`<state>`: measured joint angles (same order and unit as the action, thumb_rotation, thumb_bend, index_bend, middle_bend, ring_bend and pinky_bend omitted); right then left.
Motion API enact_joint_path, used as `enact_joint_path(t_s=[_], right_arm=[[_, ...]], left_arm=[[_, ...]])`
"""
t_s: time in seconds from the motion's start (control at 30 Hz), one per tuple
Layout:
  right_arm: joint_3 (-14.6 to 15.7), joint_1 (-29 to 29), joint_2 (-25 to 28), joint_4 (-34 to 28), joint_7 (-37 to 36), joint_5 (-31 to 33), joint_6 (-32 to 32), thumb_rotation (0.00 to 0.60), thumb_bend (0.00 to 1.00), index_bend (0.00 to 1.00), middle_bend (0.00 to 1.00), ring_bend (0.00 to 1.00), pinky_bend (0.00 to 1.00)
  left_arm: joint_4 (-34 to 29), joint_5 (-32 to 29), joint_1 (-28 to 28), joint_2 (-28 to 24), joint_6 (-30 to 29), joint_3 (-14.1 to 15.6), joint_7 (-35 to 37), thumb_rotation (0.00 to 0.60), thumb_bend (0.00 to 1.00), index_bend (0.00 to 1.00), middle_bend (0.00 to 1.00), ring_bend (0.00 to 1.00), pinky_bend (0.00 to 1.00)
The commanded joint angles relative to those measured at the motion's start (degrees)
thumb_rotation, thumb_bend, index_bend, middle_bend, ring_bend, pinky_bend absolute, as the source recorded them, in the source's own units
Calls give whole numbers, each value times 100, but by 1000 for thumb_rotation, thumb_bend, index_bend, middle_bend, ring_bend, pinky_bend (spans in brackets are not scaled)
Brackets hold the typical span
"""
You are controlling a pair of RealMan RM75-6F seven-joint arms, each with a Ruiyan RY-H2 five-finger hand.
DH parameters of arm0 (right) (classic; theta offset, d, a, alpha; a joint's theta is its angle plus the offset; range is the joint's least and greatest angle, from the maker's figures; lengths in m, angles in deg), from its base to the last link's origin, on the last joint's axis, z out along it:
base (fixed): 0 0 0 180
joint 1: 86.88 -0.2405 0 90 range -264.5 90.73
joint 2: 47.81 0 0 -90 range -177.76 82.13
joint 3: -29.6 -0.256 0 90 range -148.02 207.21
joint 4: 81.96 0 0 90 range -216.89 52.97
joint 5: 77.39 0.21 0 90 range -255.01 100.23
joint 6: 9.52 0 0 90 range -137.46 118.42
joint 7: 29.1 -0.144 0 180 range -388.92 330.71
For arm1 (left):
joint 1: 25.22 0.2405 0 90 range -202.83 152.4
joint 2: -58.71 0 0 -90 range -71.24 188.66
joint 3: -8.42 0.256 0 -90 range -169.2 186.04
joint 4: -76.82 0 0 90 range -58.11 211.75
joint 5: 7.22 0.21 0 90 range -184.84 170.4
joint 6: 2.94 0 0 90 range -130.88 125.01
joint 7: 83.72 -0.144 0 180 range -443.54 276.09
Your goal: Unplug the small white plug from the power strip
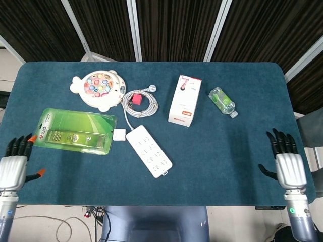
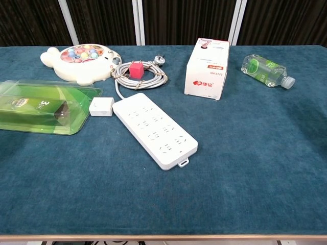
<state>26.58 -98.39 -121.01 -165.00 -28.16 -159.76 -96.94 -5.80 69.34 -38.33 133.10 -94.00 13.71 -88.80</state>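
The white power strip (image 1: 148, 150) (image 2: 154, 128) lies diagonally mid-table. The small white plug (image 1: 119, 134) (image 2: 101, 106) lies on the cloth just left of the strip's far end, out of any socket. My left hand (image 1: 13, 167) hovers at the table's front left edge, fingers spread, holding nothing. My right hand (image 1: 287, 164) is at the front right edge, fingers spread and empty. Both hands are far from the strip and absent from the chest view.
A green blister pack (image 1: 74, 131) lies left of the plug. Behind are a fish toy (image 1: 99, 89), a coiled grey cable with a red cube (image 1: 139, 101), a white box (image 1: 184, 100) and a small bottle (image 1: 222, 101).
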Motion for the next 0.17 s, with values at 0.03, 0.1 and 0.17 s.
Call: enact_joint_path(t_s=[0.03,0.1,0.17], right_arm=[[61,161,43,202,-213,-29,-132,600,237,0,0,0,0],[74,229,42,340,-352,-42,-165,600,237,0,0,0,0],[85,280,14,506,-479,-35,-155,600,237,0,0,0,0]], left_arm=[[226,135,205,7,-175,59,208,600,0,0,9,0,0],[386,189,324,15,-251,70,331,600,0,0,10,0,0],[533,219,415,36,-280,60,444,600,0,0,10,0,0]])
